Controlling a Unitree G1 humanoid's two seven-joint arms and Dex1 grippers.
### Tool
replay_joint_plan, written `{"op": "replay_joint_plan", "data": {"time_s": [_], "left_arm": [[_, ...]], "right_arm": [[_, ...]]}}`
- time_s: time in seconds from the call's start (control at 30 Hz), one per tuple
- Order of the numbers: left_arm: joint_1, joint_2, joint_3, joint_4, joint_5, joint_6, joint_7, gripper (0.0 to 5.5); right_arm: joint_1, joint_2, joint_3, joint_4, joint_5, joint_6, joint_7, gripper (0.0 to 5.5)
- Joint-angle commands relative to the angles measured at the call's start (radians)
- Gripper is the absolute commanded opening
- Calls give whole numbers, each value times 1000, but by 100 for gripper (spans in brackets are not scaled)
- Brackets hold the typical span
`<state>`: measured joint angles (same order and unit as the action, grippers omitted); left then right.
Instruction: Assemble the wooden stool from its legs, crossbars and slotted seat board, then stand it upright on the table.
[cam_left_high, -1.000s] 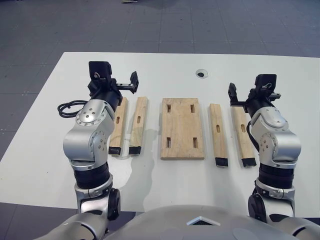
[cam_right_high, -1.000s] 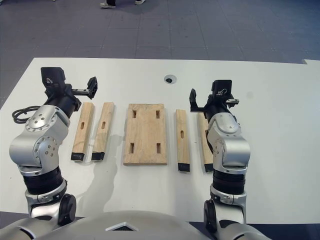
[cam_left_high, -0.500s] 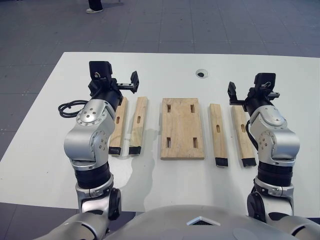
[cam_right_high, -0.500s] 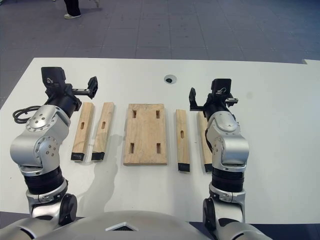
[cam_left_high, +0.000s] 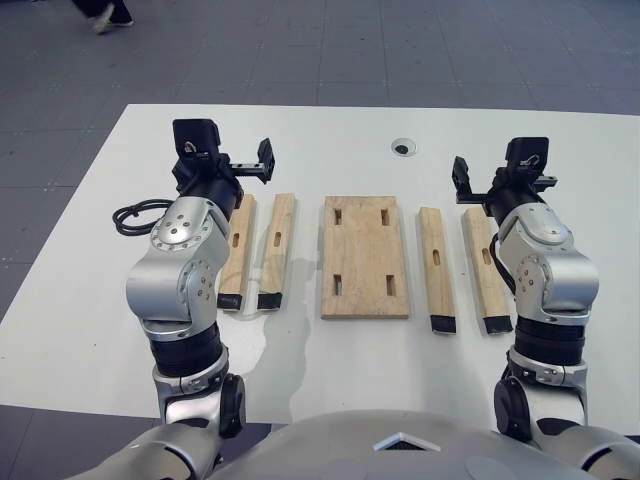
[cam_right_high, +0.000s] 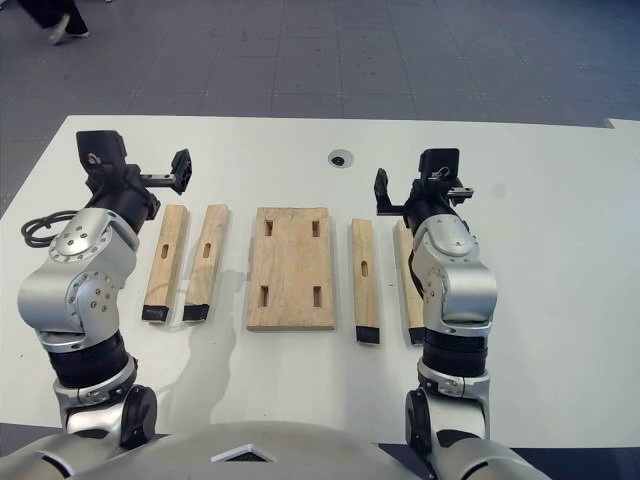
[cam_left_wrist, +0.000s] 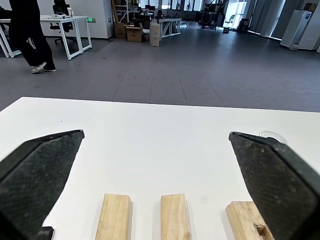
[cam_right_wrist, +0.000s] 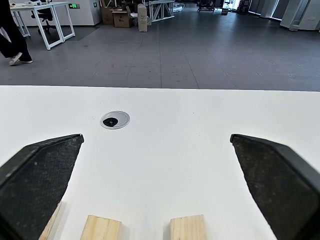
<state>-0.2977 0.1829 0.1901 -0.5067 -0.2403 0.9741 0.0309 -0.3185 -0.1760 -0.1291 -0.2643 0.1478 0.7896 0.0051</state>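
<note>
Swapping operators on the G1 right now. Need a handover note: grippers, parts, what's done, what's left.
Left gripper: open, empty, hovering by the far ends of the left legs.
Right gripper: open, empty, hovering by the far ends of the right legs.
Seat board: flat on the table, four slots showing, lying between the two pairs of legs and touching neither.
All four legs lie flat, two on each side, black ends toward the robot.
Done: nothing joined, nothing gripped.
Left: the whole assembly, then standing the stool upright.
</note>
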Motion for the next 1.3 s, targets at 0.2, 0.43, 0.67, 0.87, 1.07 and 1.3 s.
{"op": "replay_joint_plan", "data": {"time_s": [0.2, 0.43, 0.67, 0.87, 1.07, 1.3], "left_arm": [[31, 4, 38, -56, 15, 26, 17, 538], [75, -13, 60, -117, 25, 46, 37, 538], [109, -36, 65, -156, 31, 58, 51, 538], [116, -45, 64, -170, 35, 65, 50, 538], [112, -48, 67, -179, 34, 75, 51, 538], [103, -47, 60, -191, 36, 90, 48, 538]], "right_arm": [[58, -127, -97, -154, 20, 143, 52, 550], [304, -225, -139, -312, 117, 347, 196, 550], [341, -282, -173, -263, 104, 307, 223, 550], [411, -298, -171, -181, 72, 222, 229, 550], [472, -304, -153, -116, 50, 150, 242, 550], [515, -294, -141, -71, 48, 154, 254, 550]]}}
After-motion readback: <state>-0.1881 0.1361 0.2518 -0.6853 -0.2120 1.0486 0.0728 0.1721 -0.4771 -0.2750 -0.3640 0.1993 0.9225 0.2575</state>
